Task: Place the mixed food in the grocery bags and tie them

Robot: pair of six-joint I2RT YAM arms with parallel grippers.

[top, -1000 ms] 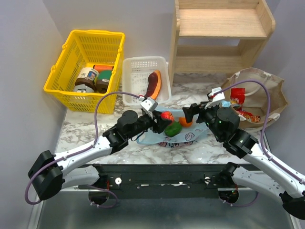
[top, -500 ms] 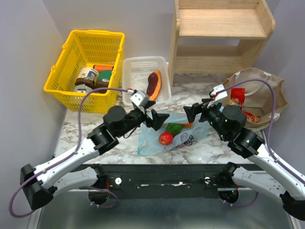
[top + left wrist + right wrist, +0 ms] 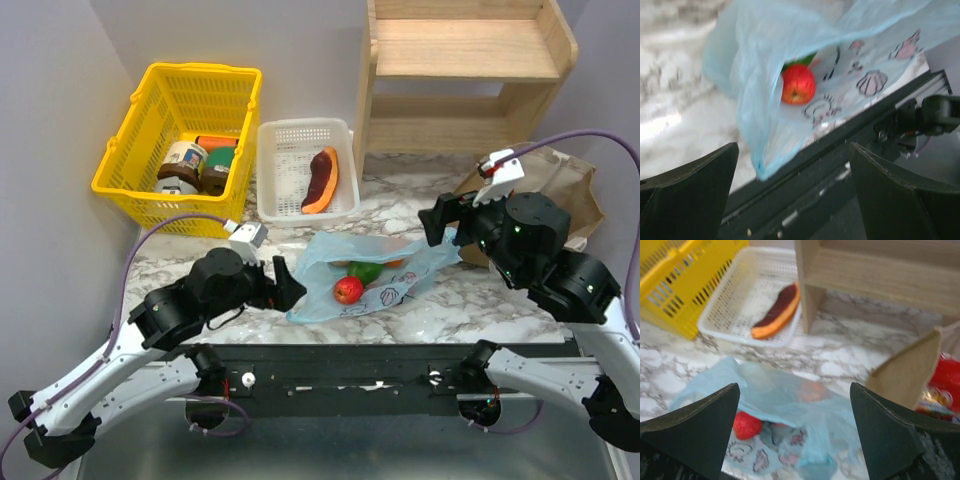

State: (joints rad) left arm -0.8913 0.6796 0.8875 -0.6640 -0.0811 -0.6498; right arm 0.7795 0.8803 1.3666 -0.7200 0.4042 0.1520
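The light-blue printed bag [image 3: 375,270] lies flat on the marble at the middle front. A red round fruit [image 3: 348,290], a green one [image 3: 365,270] and an orange one [image 3: 392,263] lie in it. The red fruit also shows in the left wrist view [image 3: 798,84] and the right wrist view [image 3: 747,425]. The tan bag [image 3: 560,190] stands at the right, behind the right arm, with a red packet [image 3: 940,385] inside. My left gripper [image 3: 290,283] is open and empty just left of the blue bag. My right gripper [image 3: 445,218] is open and empty above the bag's right end.
A yellow mesh basket [image 3: 150,110] with jars stands at the back left. A white slotted tray [image 3: 280,150] holds a purple-and-orange wedge [image 3: 320,180]. A wooden shelf [image 3: 465,70] stands at the back right. The black rail [image 3: 340,365] runs along the table's near edge.
Both arms have drawn back from the blue bag, the left one down and left, the right one up and right. The red fruit left the left gripper and now lies in the bag.
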